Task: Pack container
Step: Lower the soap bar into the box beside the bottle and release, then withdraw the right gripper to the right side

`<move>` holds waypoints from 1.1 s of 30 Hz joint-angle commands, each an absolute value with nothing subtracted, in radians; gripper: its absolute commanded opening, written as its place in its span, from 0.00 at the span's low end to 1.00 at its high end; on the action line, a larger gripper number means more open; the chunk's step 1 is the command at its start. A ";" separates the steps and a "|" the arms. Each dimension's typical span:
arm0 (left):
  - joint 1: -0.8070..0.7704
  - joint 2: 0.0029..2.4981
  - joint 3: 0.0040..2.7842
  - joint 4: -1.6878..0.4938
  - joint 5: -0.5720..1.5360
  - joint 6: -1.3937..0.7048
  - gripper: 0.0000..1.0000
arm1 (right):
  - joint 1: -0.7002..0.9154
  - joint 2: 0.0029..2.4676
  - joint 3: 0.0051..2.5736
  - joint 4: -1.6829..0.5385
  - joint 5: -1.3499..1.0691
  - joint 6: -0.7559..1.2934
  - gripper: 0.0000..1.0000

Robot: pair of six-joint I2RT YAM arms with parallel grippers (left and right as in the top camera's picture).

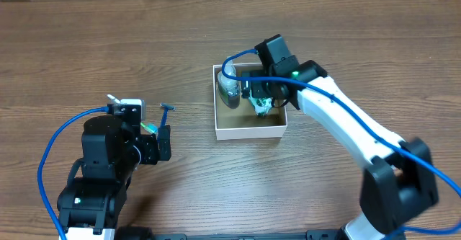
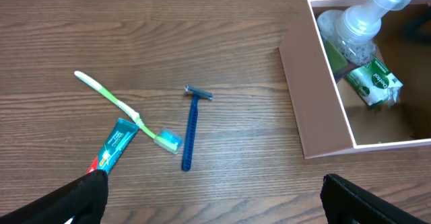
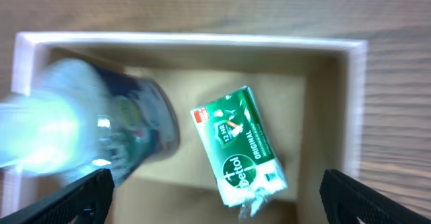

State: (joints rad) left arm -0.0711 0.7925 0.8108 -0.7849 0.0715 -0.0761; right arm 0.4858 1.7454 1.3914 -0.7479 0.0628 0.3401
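The container (image 1: 248, 132) is a small white box with a brown inside, at mid table; it also shows in the left wrist view (image 2: 316, 109) and the right wrist view (image 3: 357, 116). Inside it a clear spray bottle (image 1: 229, 90) (image 2: 353, 29) (image 3: 87, 136) stands at the left and a green soap packet (image 1: 262, 106) (image 2: 374, 83) (image 3: 239, 146) lies in the middle. My right gripper (image 1: 261, 96) (image 3: 215, 200) is open over the box, above the soap and not gripping it. My left gripper (image 1: 163, 145) (image 2: 214, 197) is open and empty over the razor, toothbrush and toothpaste.
On the table left of the box lie a blue razor (image 2: 191, 126) (image 1: 167, 108), a green and white toothbrush (image 2: 124, 109) and a toothpaste tube (image 2: 114, 146). The left arm's base (image 1: 94, 189) and blue cable sit at the front left.
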 commanded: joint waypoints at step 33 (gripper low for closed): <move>-0.066 0.791 0.834 -0.793 0.071 -0.086 1.00 | 0.300 1.787 1.311 -0.843 0.101 0.356 0.22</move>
